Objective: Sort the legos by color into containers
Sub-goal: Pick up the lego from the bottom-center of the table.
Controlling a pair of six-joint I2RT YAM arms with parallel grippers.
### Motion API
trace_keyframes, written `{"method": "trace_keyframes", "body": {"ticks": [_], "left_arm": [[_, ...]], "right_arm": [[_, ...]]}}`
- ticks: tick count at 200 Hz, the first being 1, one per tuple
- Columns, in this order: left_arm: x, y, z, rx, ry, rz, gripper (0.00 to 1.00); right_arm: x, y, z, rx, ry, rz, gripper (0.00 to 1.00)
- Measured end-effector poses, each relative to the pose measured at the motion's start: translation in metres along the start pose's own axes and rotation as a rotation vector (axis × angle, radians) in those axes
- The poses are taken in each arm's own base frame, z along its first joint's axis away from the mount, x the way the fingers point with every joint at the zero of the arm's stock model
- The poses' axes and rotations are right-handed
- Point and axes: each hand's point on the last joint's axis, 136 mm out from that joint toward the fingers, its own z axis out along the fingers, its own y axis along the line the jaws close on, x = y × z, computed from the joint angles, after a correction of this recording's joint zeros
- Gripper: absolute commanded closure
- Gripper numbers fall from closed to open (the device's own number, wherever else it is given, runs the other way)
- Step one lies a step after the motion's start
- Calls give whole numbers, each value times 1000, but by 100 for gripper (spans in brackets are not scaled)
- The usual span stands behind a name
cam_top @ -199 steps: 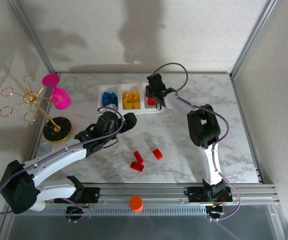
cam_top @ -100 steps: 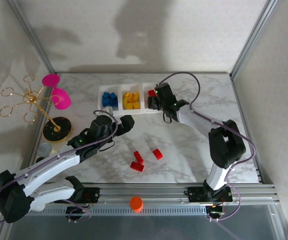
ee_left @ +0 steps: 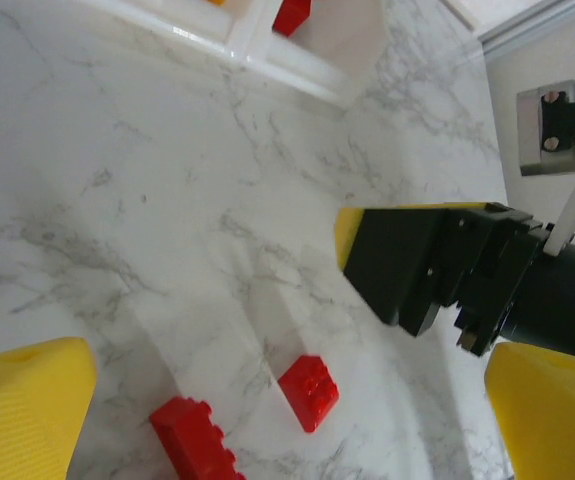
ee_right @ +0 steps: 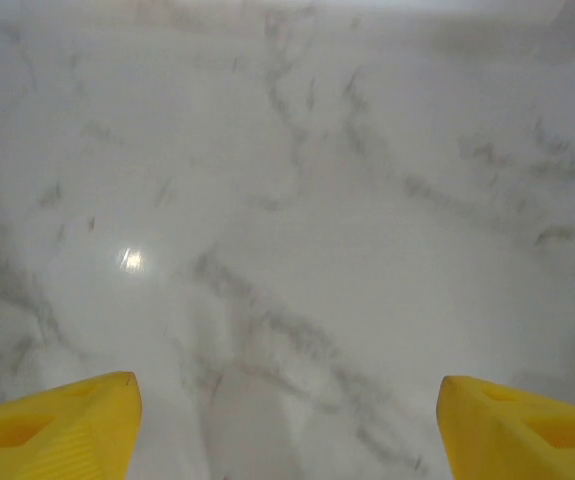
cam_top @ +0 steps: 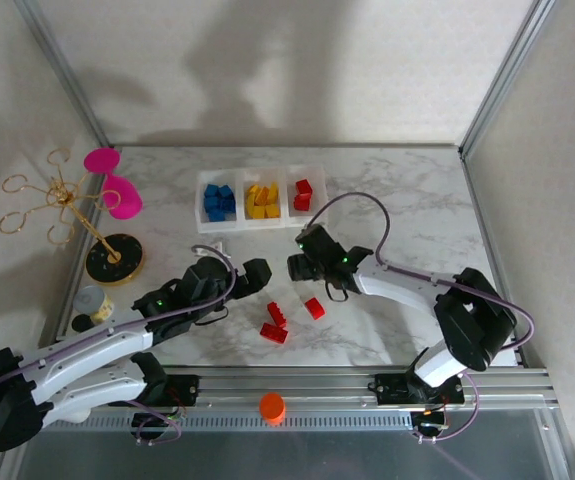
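Observation:
Three joined white containers (cam_top: 250,182) stand at the back: blue legos (cam_top: 218,201) in the left bin, yellow ones (cam_top: 261,200) in the middle, red ones (cam_top: 302,194) in the right. Three loose red legos lie mid-table: a small brick (cam_top: 314,307) (ee_left: 310,391), a longer one (cam_top: 278,315) (ee_left: 192,440) and a third (cam_top: 273,333). My left gripper (cam_top: 257,272) (ee_left: 285,420) is open just left of them, looking down on them. My right gripper (cam_top: 296,266) (ee_right: 287,425) is open above bare marble, just behind the small brick; its black body (ee_left: 437,265) shows in the left wrist view.
A gold stand (cam_top: 62,200) with pink cups (cam_top: 117,195) occupies the left side on a round black base (cam_top: 114,260). A small grey can (cam_top: 91,300) sits near the left edge. An orange cap (cam_top: 272,406) rests on the front rail.
My right arm has swung back from over the red bin to the middle of the table, its jaws widening. My left arm has drawn back toward the near left.

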Motion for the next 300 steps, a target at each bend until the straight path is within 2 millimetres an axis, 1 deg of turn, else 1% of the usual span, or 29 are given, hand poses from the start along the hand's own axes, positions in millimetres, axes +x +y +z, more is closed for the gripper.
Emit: {"method": "trace_keyframes", "body": {"ticks": [16, 53, 70, 84, 107, 134, 157, 198, 241, 254, 270, 287, 300], "left_arm": [[4, 2, -1, -2, 0, -10, 0], [7, 10, -2, -18, -9, -34, 0], [7, 13, -2, -30, -13, -38, 0], [7, 15, -2, -36, -15, -41, 0], [8, 18, -1, -45, -17, -49, 0], [5, 18, -3, -44, -30, -59, 0], [2, 16, -7, -32, -44, -66, 0], [0, 15, -9, -27, -51, -68, 0], [0, 16, -9, -29, -51, -67, 0], [0, 15, -9, -29, -51, -67, 0], [0, 16, -9, -29, -52, -66, 0], [-2, 15, -9, -38, -59, -58, 0], [-6, 11, -8, -41, -67, -53, 0]], "right_arm": [[22, 5, -1, 0, 33, -2, 21], [68, 7, -1, 24, 111, -18, 20], [82, 6, -1, 37, 140, -9, 22], [90, 3, 0, 47, 153, 3, 25], [100, -4, 1, 66, 176, 18, 35], [100, -5, 2, 72, 171, 23, 44], [101, -7, 4, 85, 171, 16, 49], [100, -7, 4, 91, 168, 15, 66], [96, -5, 3, 89, 160, 16, 69], [90, -3, 0, 83, 145, 20, 69], [74, 2, -8, 71, 111, 28, 68], [49, 10, -15, 50, 60, 51, 68], [26, 10, -19, 41, 18, 82, 68]]}}
